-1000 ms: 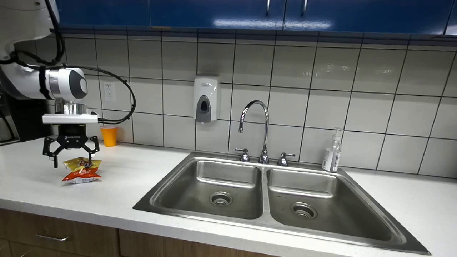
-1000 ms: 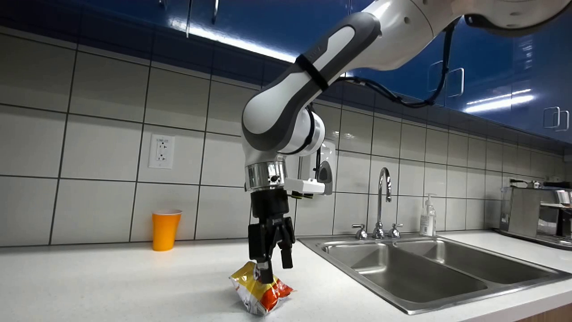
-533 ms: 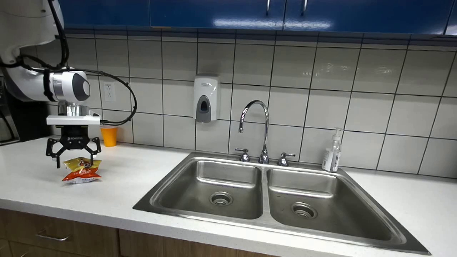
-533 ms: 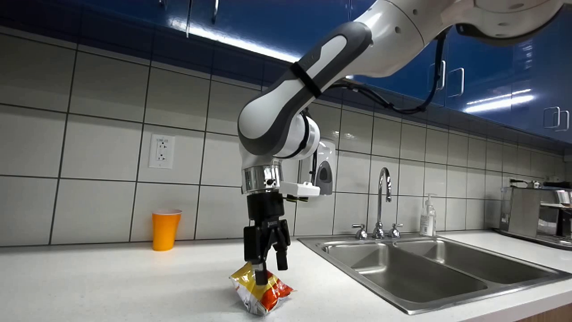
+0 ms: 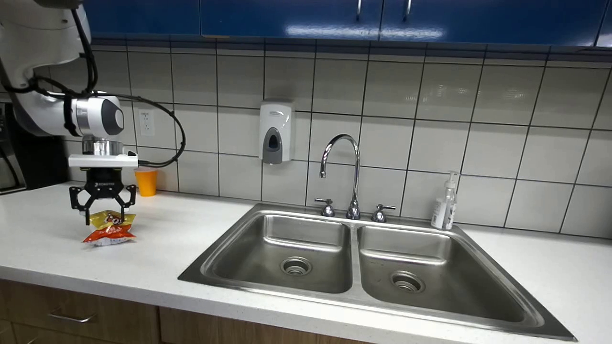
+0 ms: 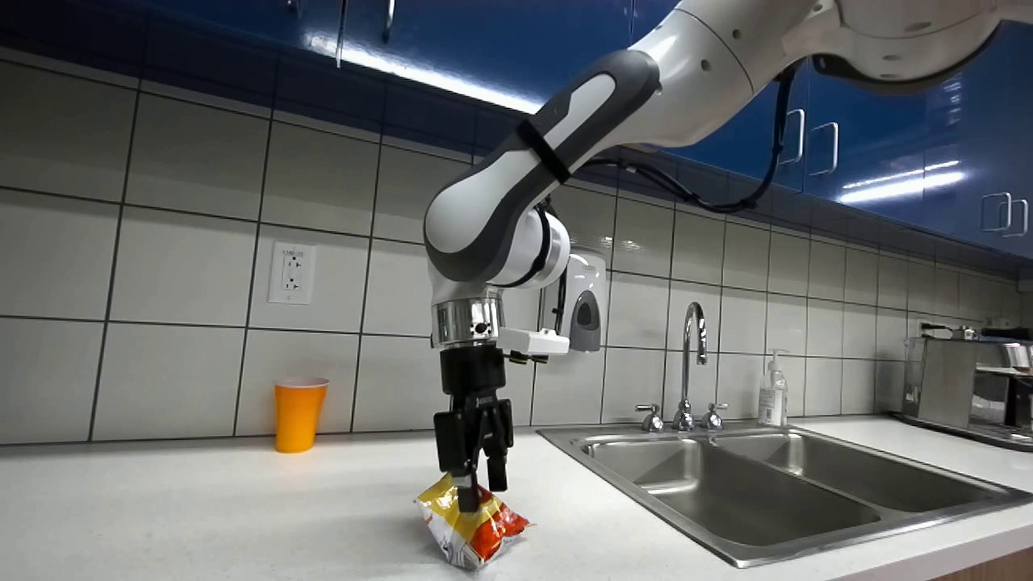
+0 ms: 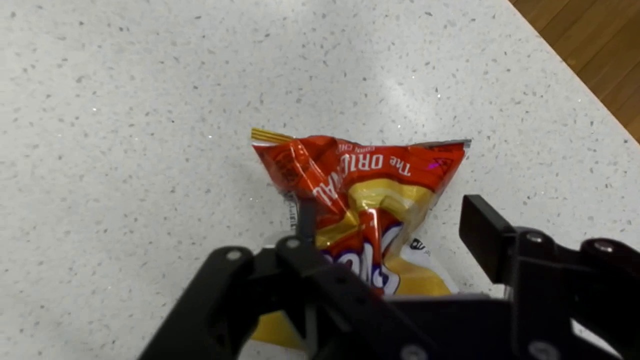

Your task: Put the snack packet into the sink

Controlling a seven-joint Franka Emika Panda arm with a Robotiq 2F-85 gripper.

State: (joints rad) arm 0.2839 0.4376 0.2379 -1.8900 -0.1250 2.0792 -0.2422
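Observation:
The snack packet, crinkly red, yellow and white, lies on the counter in both exterior views (image 5: 110,234) (image 6: 492,537) and in the wrist view (image 7: 395,195). My gripper (image 5: 105,221) is just above it with fingers pointing down, also in an exterior view (image 6: 483,496). In the wrist view the gripper (image 7: 387,222) is open. Its left finger overlaps the packet's left edge in the picture, and its right finger stands apart from the right edge. I cannot tell whether a finger touches. The double-basin sink (image 5: 355,260) (image 6: 775,547) is to the right in both exterior views.
An orange cup (image 5: 146,182) (image 6: 299,417) stands behind the packet by the tiled wall. A chrome faucet (image 5: 356,167) rises at the sink's back. A soap bottle (image 5: 444,209) stands at the sink's back right corner. A dispenser (image 5: 277,131) hangs on the wall. Cabinets (image 5: 287,19) are overhead.
The gripper has shifted over the packet, rightward in one exterior view and leftward in the other. Its fingers have drawn somewhat closer together. The packet has not moved.

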